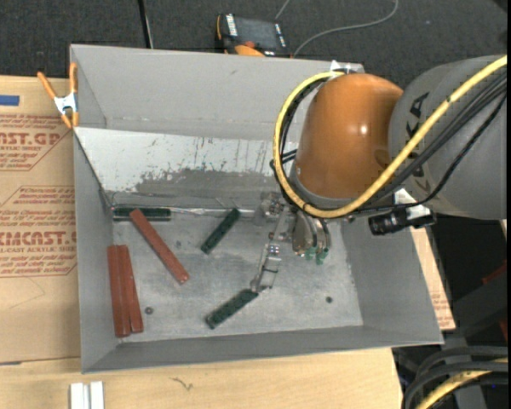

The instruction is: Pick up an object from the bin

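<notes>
The end effector (268, 271) hung at the right end of the nearer dark green stick (232, 308), seemingly placed to grasp it; its opening couldn't be told.

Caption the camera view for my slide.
The gripper hangs by the right end of a dark green bar near the bin's front wall.

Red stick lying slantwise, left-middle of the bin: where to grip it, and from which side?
Probably grip the red stick at its middle, from straight above, closing across the narrow width. It lies flat and alone, with bare floor along both long sides. Its upper end sits close to a dark green stick by the back wall, so avoid that end.
</notes>
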`<state>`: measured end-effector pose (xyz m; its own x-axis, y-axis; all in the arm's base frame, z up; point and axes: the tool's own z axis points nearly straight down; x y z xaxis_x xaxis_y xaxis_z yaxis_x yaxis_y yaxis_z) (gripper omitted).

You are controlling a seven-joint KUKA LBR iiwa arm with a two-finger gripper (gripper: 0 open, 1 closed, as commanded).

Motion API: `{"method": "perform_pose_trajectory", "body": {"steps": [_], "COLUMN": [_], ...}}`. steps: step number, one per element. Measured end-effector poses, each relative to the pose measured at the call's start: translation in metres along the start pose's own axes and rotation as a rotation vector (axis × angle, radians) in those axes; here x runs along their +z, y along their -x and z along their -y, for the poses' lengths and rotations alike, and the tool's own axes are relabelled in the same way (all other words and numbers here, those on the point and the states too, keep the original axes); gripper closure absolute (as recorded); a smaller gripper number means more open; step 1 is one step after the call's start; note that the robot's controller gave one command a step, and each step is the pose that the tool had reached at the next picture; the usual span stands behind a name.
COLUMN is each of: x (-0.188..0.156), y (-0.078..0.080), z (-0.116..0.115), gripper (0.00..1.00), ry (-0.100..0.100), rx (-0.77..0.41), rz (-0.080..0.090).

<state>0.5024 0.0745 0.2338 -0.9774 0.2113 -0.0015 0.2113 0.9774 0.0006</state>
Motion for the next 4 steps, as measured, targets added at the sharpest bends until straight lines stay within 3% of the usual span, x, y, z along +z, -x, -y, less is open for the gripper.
{"method": "perform_pose_trajectory", "body": {"steps": [1,2,3,4], "x": [0.133,0.163,0.164,-0.036], "y": [-0.007,-0.01,-0.012,0.035], "z": [0.032,0.045,0.046,-0.008], "gripper": [0.0,0.0,1.0,1.0], "ry": [-0.003,0.001,0.0,0.002], "rx": [-0.135,-0.33,-0.33,-0.305], "rz": [-0.01,0.007,-0.002,0.01]}}
